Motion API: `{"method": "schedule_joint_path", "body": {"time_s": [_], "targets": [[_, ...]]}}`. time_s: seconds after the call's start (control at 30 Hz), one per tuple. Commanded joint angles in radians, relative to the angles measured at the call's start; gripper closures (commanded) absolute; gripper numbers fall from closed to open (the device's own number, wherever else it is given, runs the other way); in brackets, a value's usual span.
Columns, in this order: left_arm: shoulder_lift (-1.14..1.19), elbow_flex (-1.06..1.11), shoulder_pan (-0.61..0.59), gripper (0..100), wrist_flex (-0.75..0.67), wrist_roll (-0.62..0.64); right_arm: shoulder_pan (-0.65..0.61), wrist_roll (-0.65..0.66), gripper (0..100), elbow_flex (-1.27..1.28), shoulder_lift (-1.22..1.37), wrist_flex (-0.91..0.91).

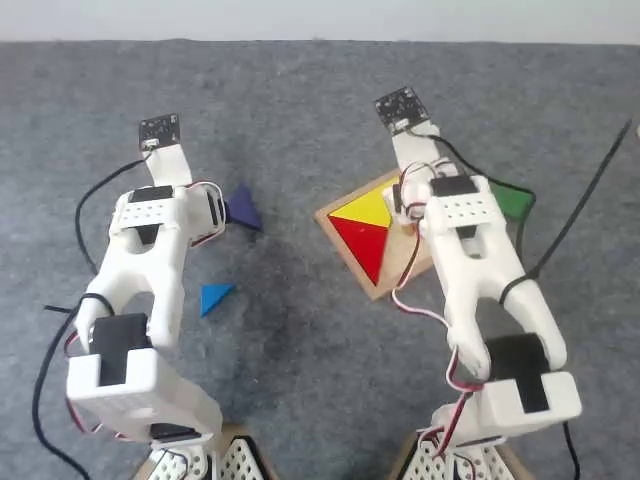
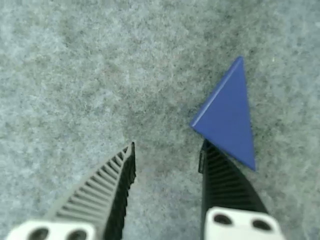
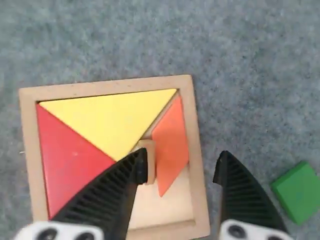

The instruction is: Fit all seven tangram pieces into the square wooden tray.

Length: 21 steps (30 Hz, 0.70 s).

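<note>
While the left fingers hang spread and empty, the dark blue triangle lies outside them, just beside one tip, on the worktop; closing now would likely shove it away. The right fingers, equally spread, hover over the orange piece in the wooden tray, where a clumsy push could wedge it.
</note>
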Motion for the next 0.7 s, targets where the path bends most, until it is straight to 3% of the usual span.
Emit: {"method": "schedule_joint_path", "body": {"time_s": [0.0,0.2,0.5,0.67], "targets": [[-0.037,-0.013,0.000,79,-0.017,-0.009,-0.044,0.000,76.4,0.018,-0.061,-0.027],[-0.037,-0.012,0.000,79,-0.017,-0.009,-0.058,0.026,76.4,-0.015,0.025,-0.027],[-0.037,-0.012,0.002,79,-0.017,-0.009,0.058,0.029,76.4,-0.157,0.179,-0.019],[-0.037,-0.012,0.002,79,-0.017,-0.009,0.059,0.034,76.4,-0.199,0.226,-0.018]]}}
